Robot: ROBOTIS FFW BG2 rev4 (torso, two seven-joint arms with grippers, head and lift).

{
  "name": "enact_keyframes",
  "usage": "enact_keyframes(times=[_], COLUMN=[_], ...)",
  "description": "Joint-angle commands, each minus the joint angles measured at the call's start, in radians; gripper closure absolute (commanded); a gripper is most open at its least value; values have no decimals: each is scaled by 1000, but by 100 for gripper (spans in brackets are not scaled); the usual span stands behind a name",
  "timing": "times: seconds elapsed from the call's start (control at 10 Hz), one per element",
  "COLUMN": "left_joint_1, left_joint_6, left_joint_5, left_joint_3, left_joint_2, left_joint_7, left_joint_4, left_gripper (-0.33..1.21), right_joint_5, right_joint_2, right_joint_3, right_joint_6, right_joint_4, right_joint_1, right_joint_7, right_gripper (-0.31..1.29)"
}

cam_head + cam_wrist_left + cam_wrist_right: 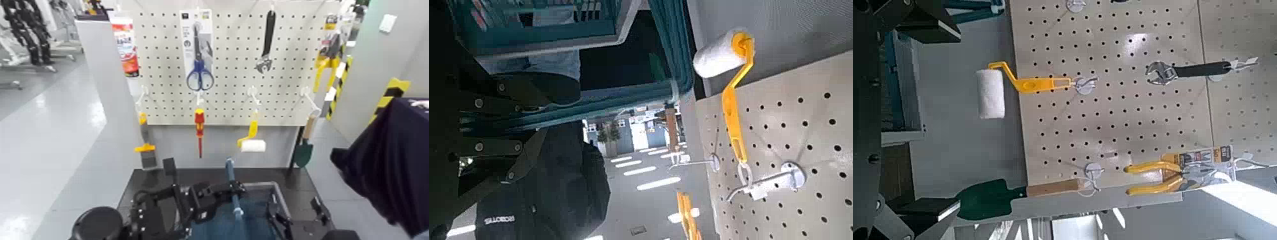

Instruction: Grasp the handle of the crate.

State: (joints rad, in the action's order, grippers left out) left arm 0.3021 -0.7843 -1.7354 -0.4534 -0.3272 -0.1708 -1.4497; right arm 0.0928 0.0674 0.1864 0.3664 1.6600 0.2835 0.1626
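Crate [255,220]: slatted blue-grey plastic, grey rim; left gripper [225,190] clamped on its raised handle [232,185]. Right gripper: cannot tell.

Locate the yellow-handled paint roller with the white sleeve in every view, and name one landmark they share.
Head view: the paint roller hangs low at the middle of the white pegboard, right of the red screwdriver.
Left wrist view: roller at the upper right, beside the crate handle.
Right wrist view: roller at the upper left, above the green trowel.
Shared landmark: the pegboard.
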Motion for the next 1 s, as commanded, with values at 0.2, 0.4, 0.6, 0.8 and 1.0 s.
enact_keyframes(times=[0.2,0.4,0.6,0.8,1.0], left_joint_1=[-74,-94,-103,-106,-104], left_joint_6=[-20,-41,-43,-46,-52], left_joint_5=[-10,-16,-42,-62,-69], left_joint_3=[41,75,75,75,68], left_joint_2=[-53,-65,-82,-84,-84], left_joint_7=[20,50,60,60,62], left_joint_4=[-107,-147,-173,-184,-189], left_gripper=[113,113,113,113,113], right_joint_5=[-4,-5,-5,-8,-18], right_joint_2=[0,2,2,2,-1], right_joint_3=[-1,-1,-1,1,1], right_joint_6=[-12,-18,-23,-23,-23], right_joint_4=[1,1,1,1,0], right_joint_1=[-1,-1,-1,-1,-1], right_joint_7=[0,0,0,-2,-2], right_gripper=[14,14,14,14,14])
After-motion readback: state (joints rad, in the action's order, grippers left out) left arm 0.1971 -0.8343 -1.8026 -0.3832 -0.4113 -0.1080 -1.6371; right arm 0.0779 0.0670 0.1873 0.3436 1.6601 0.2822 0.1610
